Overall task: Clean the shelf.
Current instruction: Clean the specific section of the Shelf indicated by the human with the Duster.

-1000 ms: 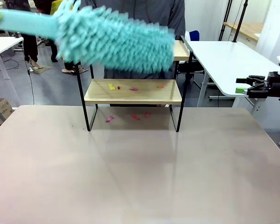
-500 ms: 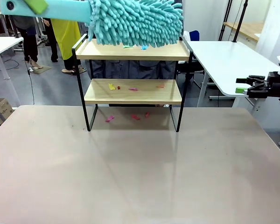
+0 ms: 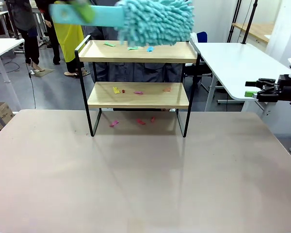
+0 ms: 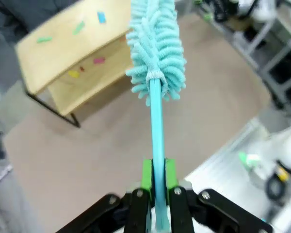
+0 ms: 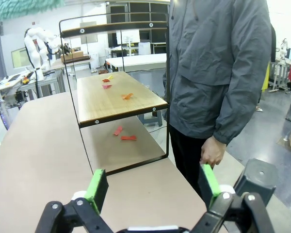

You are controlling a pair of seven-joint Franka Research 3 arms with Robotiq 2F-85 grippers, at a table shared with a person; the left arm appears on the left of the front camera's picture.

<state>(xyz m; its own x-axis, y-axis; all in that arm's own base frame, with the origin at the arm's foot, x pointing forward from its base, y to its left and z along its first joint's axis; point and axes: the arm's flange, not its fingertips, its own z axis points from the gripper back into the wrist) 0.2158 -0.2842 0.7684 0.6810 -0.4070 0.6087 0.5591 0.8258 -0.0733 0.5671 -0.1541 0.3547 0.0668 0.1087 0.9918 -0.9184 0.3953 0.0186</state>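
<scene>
My left gripper point(image 4: 155, 177) clenches a fluffy teal microfibre duster point(image 3: 155, 22) over the top board of the wooden, black-framed shelf point(image 3: 177, 99) on the beige table point(image 3: 136, 184); my right gripper point(image 3: 262, 90) hangs released, right of it

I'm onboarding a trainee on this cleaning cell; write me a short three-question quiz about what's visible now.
1. True or false: the left gripper is shut on the turquoise duster by its handle.
2. The duster's head is nearest which part of the shelf? A) top board B) lower board C) feet
3. Fill in: the right gripper, off to the side, is ___.
Key: 1 true; 2 A; 3 open.
</scene>
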